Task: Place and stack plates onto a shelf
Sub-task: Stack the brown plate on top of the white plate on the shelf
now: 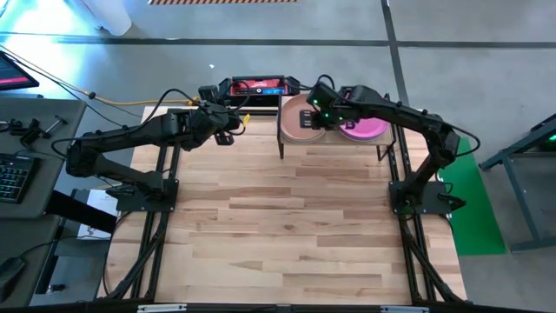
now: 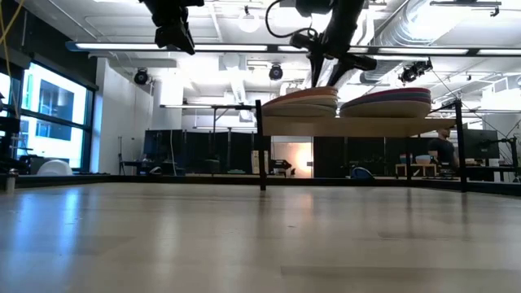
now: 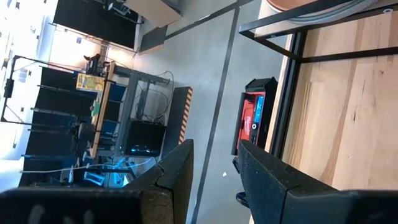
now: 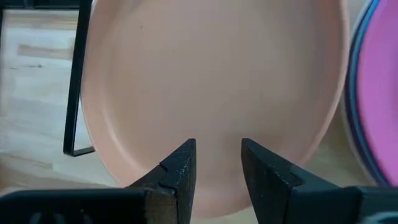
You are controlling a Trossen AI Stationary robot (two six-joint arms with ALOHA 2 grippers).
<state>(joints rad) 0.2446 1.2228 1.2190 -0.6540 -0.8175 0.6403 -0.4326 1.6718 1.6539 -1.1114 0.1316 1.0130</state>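
Note:
The shelf [image 1: 285,106] stands at the table's far edge and carries two stacks of plates. The left stack [image 2: 303,101] is topped by the pale pink plate [image 1: 302,122]. The right stack [image 2: 389,102] is topped by the magenta plate [image 1: 365,129]. My right gripper [image 1: 320,109] is open over the pale pink plate [image 4: 211,81], its fingers pointing down at the plate's inside. In the right wrist view, the magenta plate [image 4: 380,93] lies over a blue rim. My left gripper [image 1: 228,123] is open and holds nothing, raised left of the shelf. My right gripper [image 4: 216,155] hangs open over the pale pink plate near its rim [image 4: 214,202], coming from above. I cannot tell whether its fingertips touch the plate. The plate lies flat on top of the left stack.
A red and black device [image 1: 258,87] sits at the far edge, left of the shelf, and shows in the left wrist view [image 3: 252,118]. The wooden tabletop [image 1: 295,226] stretches bare toward the near edge. A side desk with a keyboard [image 1: 10,178] stands off to the left.

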